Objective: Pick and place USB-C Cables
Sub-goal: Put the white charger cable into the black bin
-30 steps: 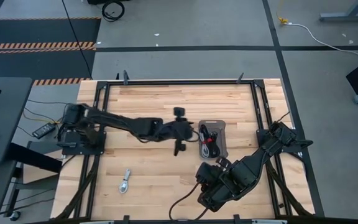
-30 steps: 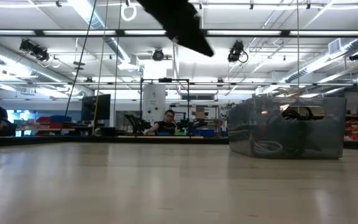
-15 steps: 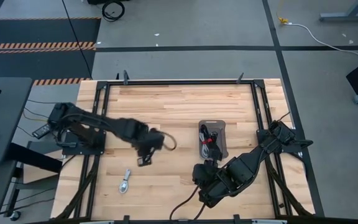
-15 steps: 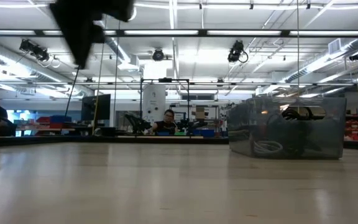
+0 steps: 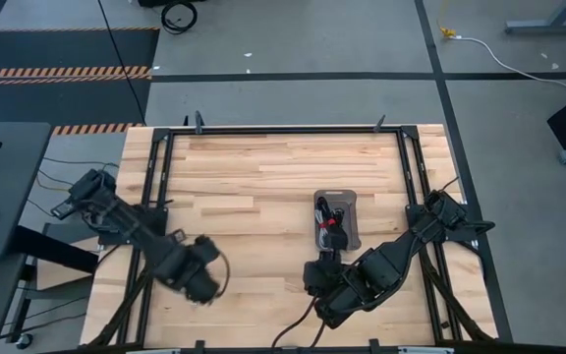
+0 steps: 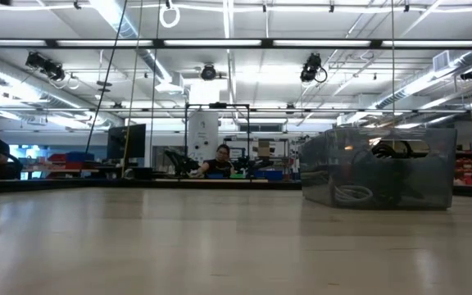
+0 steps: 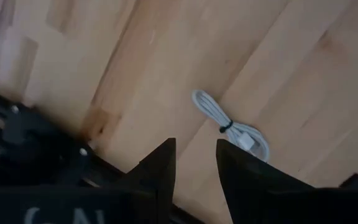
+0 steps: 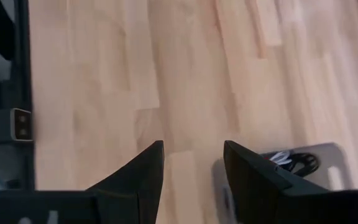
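Note:
A white coiled USB-C cable (image 7: 232, 123), bound by a dark tie, lies flat on the wood near the table's near-left corner. My left gripper (image 7: 194, 160) hangs open above it, just short of it and apart from it. In the high view the left gripper (image 5: 201, 282) covers that cable. The grey tray (image 5: 350, 228) stands right of the table's middle and holds black cables with a red tie (image 5: 330, 220). In the low view the tray (image 6: 379, 176) is translucent, with coils inside. My right gripper (image 5: 324, 277) waits open, just near of the tray (image 8: 328, 155).
Black frame rails (image 5: 155, 197) run along the table's left, right and far edges, and a frame part (image 7: 36, 143) lies close to the white cable. Bare wood (image 5: 263, 177) spreads across the middle and far half. People sit in the room beyond the table (image 6: 220, 156).
My left arm has swung away from the tray, across the table toward its near-left corner, and has come down over the white cable lying there. It has left the low view. The tray and its cables have stayed where they were.

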Tool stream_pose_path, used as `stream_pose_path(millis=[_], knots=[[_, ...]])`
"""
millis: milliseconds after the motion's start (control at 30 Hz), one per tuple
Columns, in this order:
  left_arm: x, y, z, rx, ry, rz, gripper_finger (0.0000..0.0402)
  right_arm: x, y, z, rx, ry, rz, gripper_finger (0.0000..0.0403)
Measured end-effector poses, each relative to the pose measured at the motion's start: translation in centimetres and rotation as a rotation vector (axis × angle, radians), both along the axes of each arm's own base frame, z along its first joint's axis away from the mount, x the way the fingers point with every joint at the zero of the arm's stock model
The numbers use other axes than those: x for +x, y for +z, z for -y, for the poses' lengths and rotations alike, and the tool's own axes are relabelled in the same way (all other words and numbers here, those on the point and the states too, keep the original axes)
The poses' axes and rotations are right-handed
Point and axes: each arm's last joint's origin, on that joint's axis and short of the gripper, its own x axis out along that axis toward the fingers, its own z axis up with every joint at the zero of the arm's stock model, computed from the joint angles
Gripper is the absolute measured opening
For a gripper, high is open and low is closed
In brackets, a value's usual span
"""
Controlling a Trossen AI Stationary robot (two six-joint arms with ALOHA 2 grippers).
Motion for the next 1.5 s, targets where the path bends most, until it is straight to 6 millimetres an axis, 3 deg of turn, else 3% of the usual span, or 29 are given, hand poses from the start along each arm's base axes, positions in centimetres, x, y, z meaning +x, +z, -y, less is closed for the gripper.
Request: stream_pose_path(millis=[267, 533, 700, 900, 1233, 1500], knots=[[-3.4, -0.8, 3.9, 0.064, 0.152, 0.116, 0.0123, 1.6, 0.2, 2.0, -0.094, 0.062, 0.01, 0.0174], [-5.6, -6.5, 3.9, 0.112, 0.345, 0.088, 0.0123, 3.5, 0.4, 3.7, -0.064, 0.118, 0.037, 0.0174], [-4.6, -8.6, 3.6, 0.044, 0.427, 0.208, 0.0123, 3.9, 0.4, 4.3, -0.044, 0.119, 0.025, 0.0174], [-3.5, -8.7, 3.2, 0.014, 0.451, 0.223, 0.0124, 3.9, 0.4, 4.5, -0.035, 0.103, 0.028, 0.0174], [-3.7, -10.3, 3.9, 0.075, 0.464, 0.208, 0.0124, 2.9, 0.4, 2.4, -0.014, 0.129, 0.035, 0.0174], [-2.8, -11.1, 4.7, 0.0, 0.455, 0.239, 0.0124, 2.7, 0.4, 2.0, 0.001, 0.109, 0.045, 0.0174]])
